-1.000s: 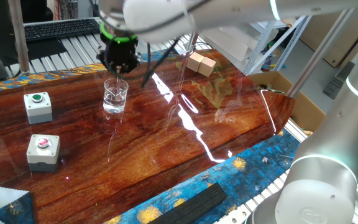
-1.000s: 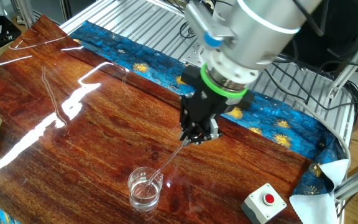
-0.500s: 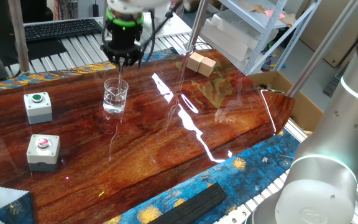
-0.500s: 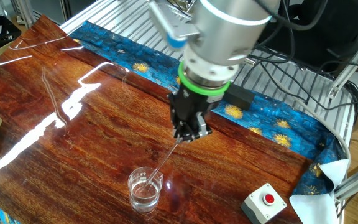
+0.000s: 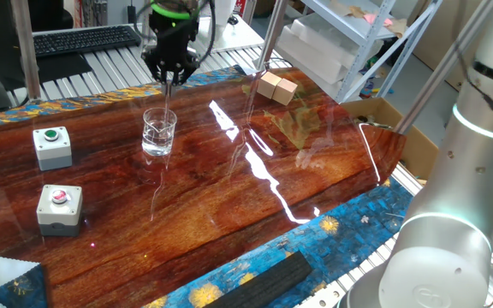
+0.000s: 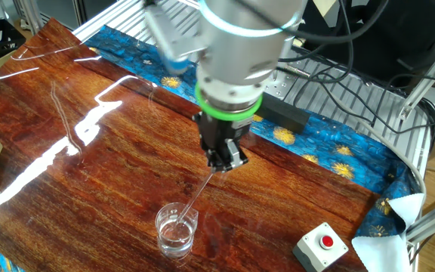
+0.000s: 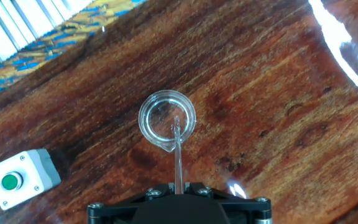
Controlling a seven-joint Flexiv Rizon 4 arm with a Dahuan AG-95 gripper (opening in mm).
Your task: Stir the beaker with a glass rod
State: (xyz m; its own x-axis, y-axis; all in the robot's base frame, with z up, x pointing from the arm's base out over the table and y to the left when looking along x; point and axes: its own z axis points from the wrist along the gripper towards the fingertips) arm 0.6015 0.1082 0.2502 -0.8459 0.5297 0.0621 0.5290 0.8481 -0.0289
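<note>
- Over the last second the arm was swung from a slanted pose to a nearly upright one above the beaker (image 5: 159,132), and the tool (image 6: 222,161) was brought round with it — the glass rod (image 6: 195,198) was kept inside the glass throughout.
- The tool's fingers were seen pressed together on the rod's upper end, with the rod pinched between them and hanging down from them.
- The change was judged to belong to the stirring itself: the rod's top was carried around while its lower end stayed in the beaker, so the task appeared to be under way rather than finished.
- The beaker stood upright on the glossy wooden tabletop (image 5: 315,171), near the grey box with the green button (image 5: 52,146) and apart from the box with the red button (image 5: 60,208).
- In the hand view the beaker (image 7: 167,119) showed as a clear ring with a small pouring lip, and the rod (image 7: 178,155) as a faint pale line whose tip lay within the rim.
- The beaker held clear liquid — it was visible in the lower part.
</note>
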